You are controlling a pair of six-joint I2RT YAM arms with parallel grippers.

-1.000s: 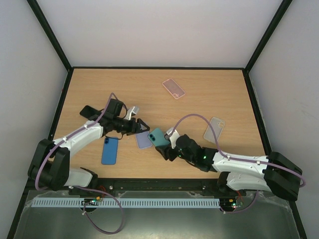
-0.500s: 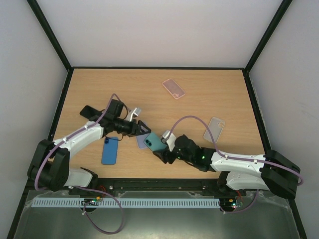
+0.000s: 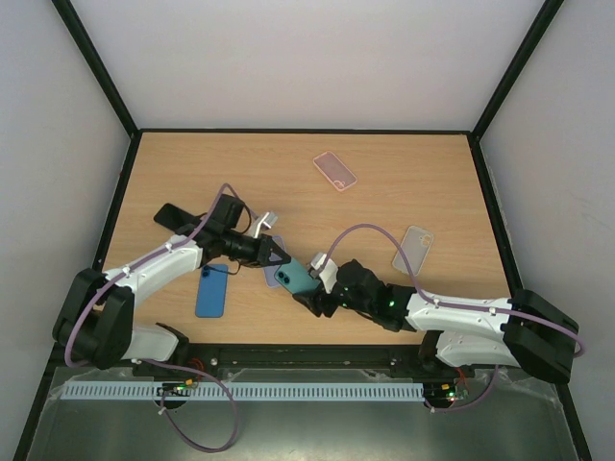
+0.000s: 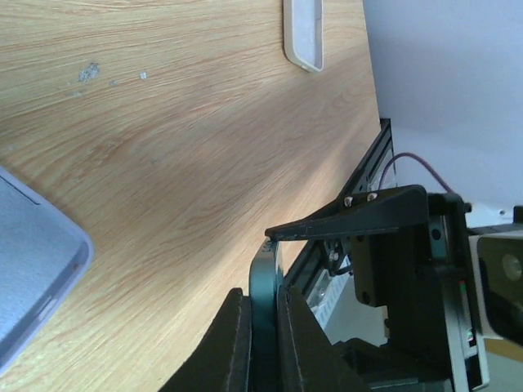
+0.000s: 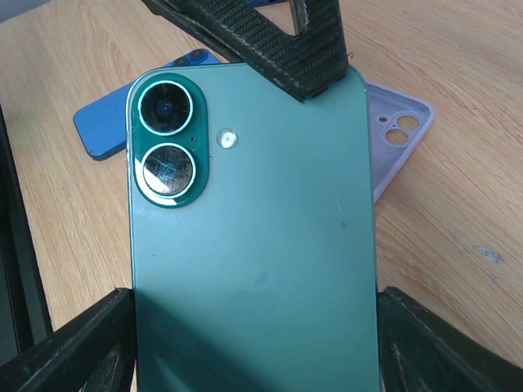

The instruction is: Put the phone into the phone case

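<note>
Change noted: a second ago the left end effector (image 3: 279, 257) stood with jaws apart beside the green phone (image 3: 296, 279). Now they are pinched nearly together on the phone's lens-end edge. In the left wrist view a thin dark edge sits clamped between the two fingers (image 4: 233, 335).

The right end effector (image 3: 315, 286) is spread wide and grips the same phone across its width. One finger shows at each lower corner of the right wrist view.

Phone position: lifted off the tabletop (image 3: 404, 192) in the lower centre of the top view, over the near end of the lavender case (image 3: 271, 277), which lies flat.

Judgement: with both arms on the phone, the right can let go or re-grip. The phone is not yet in the case.

Orientation: back face toward the right wrist camera, lenses at the upper left of that frame, long axis running bottom to top. From above, the long axis lies on a shallow diagonal, lens end toward the left of frame.

Also present: blue phone (image 3: 212, 290), pink case (image 3: 334, 171), clear case (image 3: 413, 250).
</note>
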